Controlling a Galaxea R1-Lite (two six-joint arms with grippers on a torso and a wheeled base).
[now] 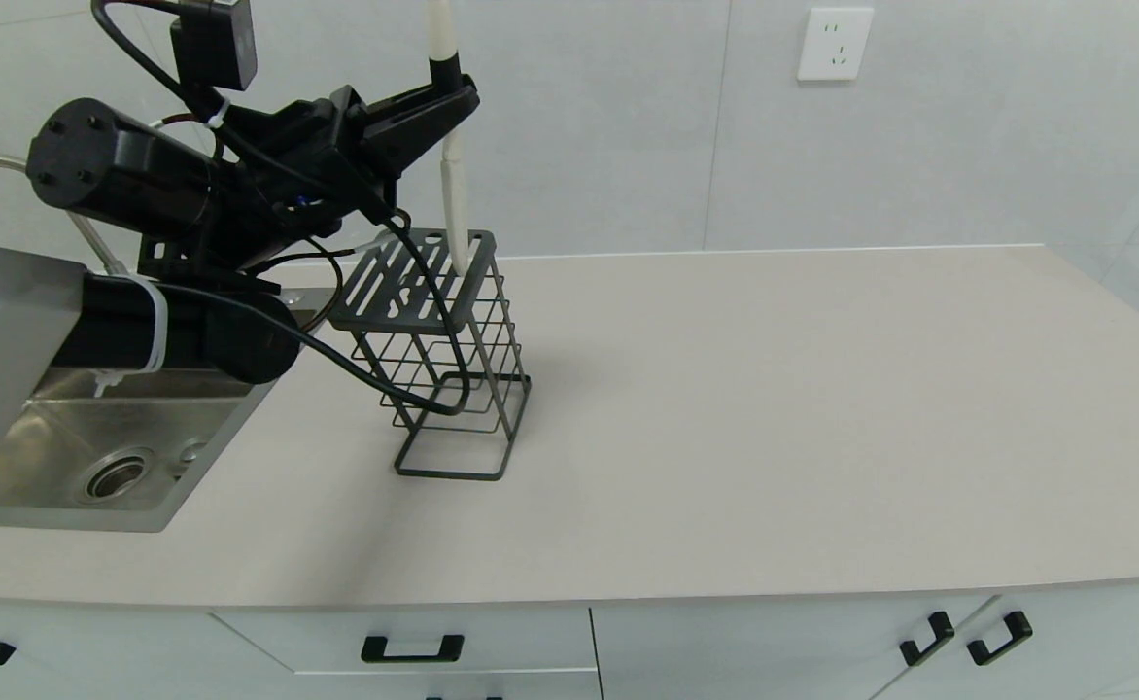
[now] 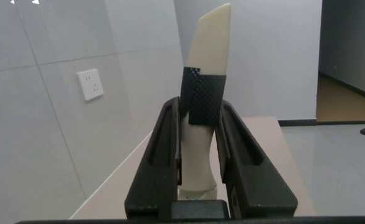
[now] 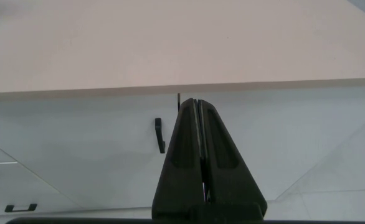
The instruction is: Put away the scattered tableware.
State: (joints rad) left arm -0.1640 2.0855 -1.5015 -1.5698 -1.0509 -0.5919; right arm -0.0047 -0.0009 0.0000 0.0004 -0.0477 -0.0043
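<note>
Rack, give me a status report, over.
Left claw shut on cream utensil, upright, tip at top slot of rack. Right claw shut, empty. Slot looks clear.

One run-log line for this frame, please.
left end effector: shut on white utensil, upright | utensil lower end: at slotted top of wire rack | right end effector: shut, empty

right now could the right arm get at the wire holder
Probably not easily: the right gripper is shut and faces the cabinet front, while the left gripper, clamping a cream utensil, hangs right over the wire holder.
</note>
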